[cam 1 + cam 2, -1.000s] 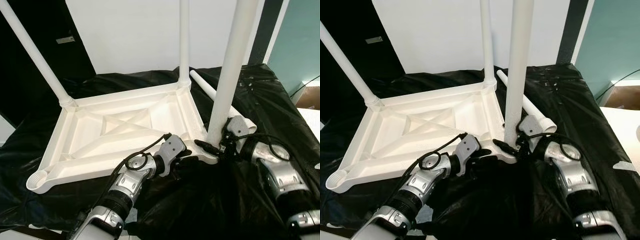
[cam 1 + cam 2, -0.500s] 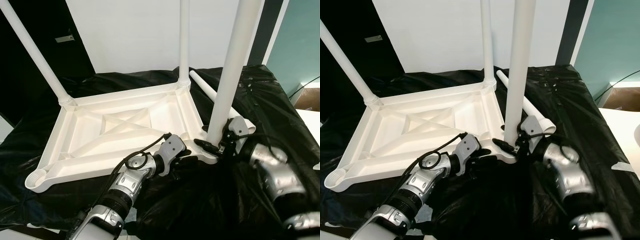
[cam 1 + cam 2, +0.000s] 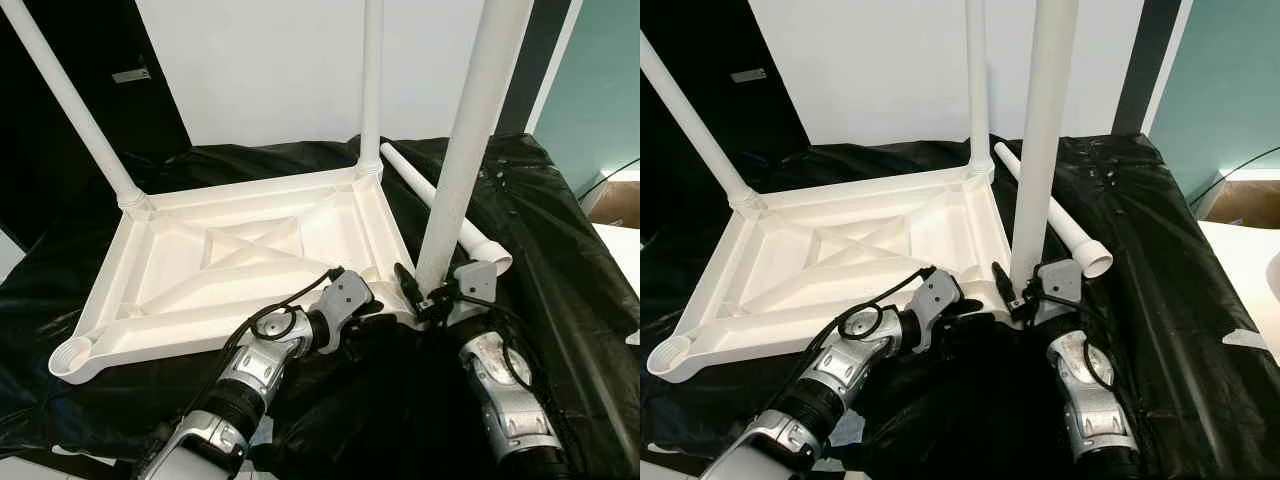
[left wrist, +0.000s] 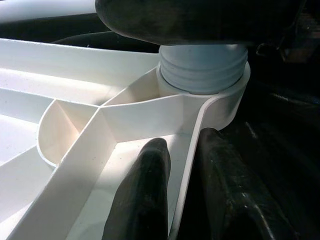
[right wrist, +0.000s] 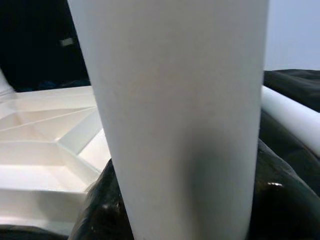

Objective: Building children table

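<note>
The white children's tabletop (image 3: 240,265) lies upside down on a black sheet (image 3: 560,250), with three white legs standing in its corner sockets, a bare socket (image 3: 68,355) at the near left corner and a loose leg (image 3: 440,205) lying on the sheet just beyond the near right corner. The left gripper (image 4: 182,192) has its jaws pinching the tabletop's rim beside the near right socket, one finger (image 4: 142,195) inside the rim. The right gripper (image 3: 420,290) sits at the base of the near right leg (image 3: 470,140), its jaws around that leg, though I cannot tell whether they press it

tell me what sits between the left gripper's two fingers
The left wrist view shows the upturned tabletop's thin white edge wall between the left gripper's fingers.
</note>
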`<state>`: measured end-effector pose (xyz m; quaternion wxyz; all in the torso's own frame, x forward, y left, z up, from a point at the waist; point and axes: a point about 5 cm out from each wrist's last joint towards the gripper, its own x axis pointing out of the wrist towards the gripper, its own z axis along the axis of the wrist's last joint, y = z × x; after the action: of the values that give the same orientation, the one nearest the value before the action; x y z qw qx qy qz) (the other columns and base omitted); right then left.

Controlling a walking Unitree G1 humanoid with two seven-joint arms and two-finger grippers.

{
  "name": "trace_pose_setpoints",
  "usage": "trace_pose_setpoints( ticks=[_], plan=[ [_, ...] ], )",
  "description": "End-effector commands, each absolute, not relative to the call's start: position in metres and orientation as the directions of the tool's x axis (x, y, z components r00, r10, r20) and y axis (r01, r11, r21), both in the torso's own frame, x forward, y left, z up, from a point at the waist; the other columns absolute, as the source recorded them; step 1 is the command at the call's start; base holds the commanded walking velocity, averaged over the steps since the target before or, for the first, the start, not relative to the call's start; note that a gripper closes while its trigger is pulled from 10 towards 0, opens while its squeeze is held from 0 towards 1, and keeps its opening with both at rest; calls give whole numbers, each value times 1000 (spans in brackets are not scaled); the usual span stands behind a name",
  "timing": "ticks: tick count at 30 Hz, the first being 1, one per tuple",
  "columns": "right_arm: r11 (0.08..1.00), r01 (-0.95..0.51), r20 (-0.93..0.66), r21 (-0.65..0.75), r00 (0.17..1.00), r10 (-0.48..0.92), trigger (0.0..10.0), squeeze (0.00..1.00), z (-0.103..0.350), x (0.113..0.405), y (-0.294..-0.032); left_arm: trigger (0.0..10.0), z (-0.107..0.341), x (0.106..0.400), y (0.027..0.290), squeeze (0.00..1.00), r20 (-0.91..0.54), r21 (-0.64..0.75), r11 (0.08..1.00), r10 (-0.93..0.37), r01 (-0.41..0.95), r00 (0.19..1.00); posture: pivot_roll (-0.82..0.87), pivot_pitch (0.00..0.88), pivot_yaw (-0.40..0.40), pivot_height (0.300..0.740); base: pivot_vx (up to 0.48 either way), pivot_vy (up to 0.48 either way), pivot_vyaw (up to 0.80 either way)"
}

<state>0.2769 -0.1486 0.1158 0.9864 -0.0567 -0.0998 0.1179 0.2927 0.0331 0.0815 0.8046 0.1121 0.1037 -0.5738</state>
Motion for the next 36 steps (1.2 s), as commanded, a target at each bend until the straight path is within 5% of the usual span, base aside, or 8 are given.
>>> trace_pose_setpoints(
  ticks=[1, 3, 4, 9, 11, 23, 26, 36],
  plan=[
    [976, -151, 137, -155, 975, 172, 4588, 0, 111, 277, -162, 10000, 46, 277, 44, 0, -409, -55, 321, -871, 945, 272, -38, 0, 47, 740, 0, 0, 0],
    [965, -210, 112, -157, 967, 229, 10000, 0, 109, 277, -158, 10000, 46, 277, 44, 0, -408, -56, 323, -871, 945, 273, -39, 0, 45, 740, 0, 0, 0],
    [948, -278, 91, -155, 951, 294, 10000, 1000, 108, 277, -154, 10000, 46, 277, 43, 0, -408, -55, 324, -871, 944, 275, -38, 0, 36, 740, 0, 0, 0],
    [886, -428, 34, -180, 897, 440, 10000, 1000, 106, 279, -148, 10000, 47, 278, 43, 0, -404, -52, 329, -870, 943, 282, -38, 0, 34, 740, 0, 0, 0],
    [833, -511, 9, -212, 851, 525, 10000, 0, 108, 282, -150, 10000, 47, 278, 43, 0, -403, -51, 334, -869, 941, 286, -36, 0, 33, 740, 0, 0, 0],
    [595, -749, -162, -292, 652, 741, 10000, 0, 135, 306, -186, 10000, 49, 280, 44, 0, -396, -49, 339, -870, 940, 293, -36, 0, 44, 740, 0, 0, 0],
    [515, -804, -218, -297, 582, 783, 0, 0, 140, 307, -196, 10000, 49, 280, 44, 0, -394, -47, 339, -871, 940, 294, -36, 0, 43, 740, 0, 0, 0],
    [401, -887, -342, -229, 459, 820, 0, 0, 127, 293, -204, 10000, 49, 278, 42, 0, -393, -54, 332, -874, 942, 286, -47, 0, 46, 740, 0, 0, 0]
  ],
)
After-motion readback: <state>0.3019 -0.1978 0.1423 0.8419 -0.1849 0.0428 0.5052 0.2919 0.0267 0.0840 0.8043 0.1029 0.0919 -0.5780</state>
